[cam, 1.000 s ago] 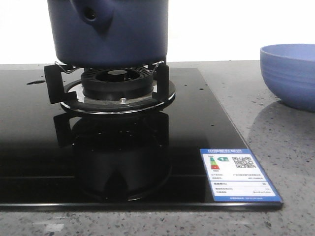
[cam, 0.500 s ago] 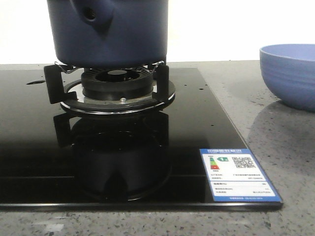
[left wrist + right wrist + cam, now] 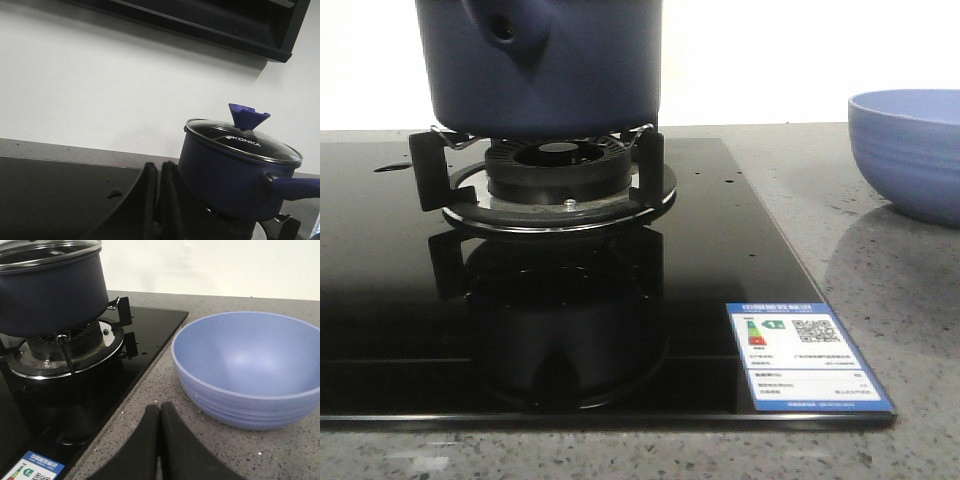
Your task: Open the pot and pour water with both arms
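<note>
The dark navy pot (image 3: 545, 65) stands on the gas burner (image 3: 558, 180), its handle socket facing the camera. From the left wrist I see the pot (image 3: 225, 175) covered by a glass lid (image 3: 245, 140) with a blue knob (image 3: 247, 116). My left gripper (image 3: 160, 167) is shut with nothing in it, low over the black hob beside the pot. My right gripper (image 3: 160, 410) is shut and empty too, over the grey counter between the hob edge and the light blue bowl (image 3: 250, 367). The pot (image 3: 50, 290) also shows in the right wrist view. Neither gripper appears in the front view.
The black glass hob (image 3: 400, 320) carries a blue energy label (image 3: 807, 355) near its front right corner. The light blue ribbed bowl (image 3: 910, 150) sits on the speckled counter to the right. A dark shelf (image 3: 200, 25) hangs on the wall above the pot.
</note>
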